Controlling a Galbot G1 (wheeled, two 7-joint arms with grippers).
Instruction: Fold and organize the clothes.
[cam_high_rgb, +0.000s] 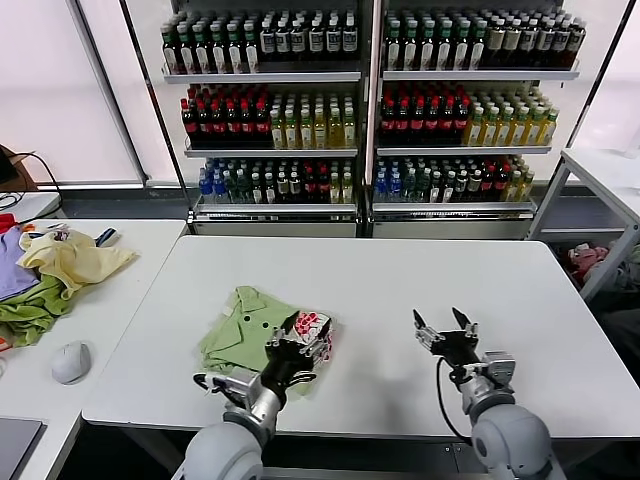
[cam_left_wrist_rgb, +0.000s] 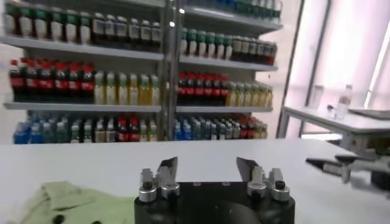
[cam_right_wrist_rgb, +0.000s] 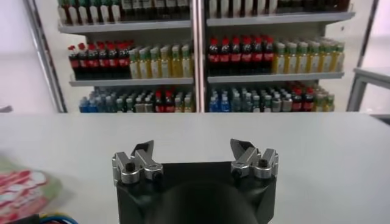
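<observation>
We see our left gripper (cam_high_rgb: 289, 345) spread wide over the folded green polo shirt (cam_high_rgb: 245, 335) on the white table (cam_high_rgb: 400, 280), empty and clear of it; our right gripper (cam_high_rgb: 447, 327) is moving, wide open, empty.

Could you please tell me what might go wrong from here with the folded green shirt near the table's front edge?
The left pincer stands open right over the shirt; coming down again could snag a loose fold and undo it. The shirt lies near the table's front edge, so a drag could slide it off. The right pincer is moving, open, empty, apart.
</observation>
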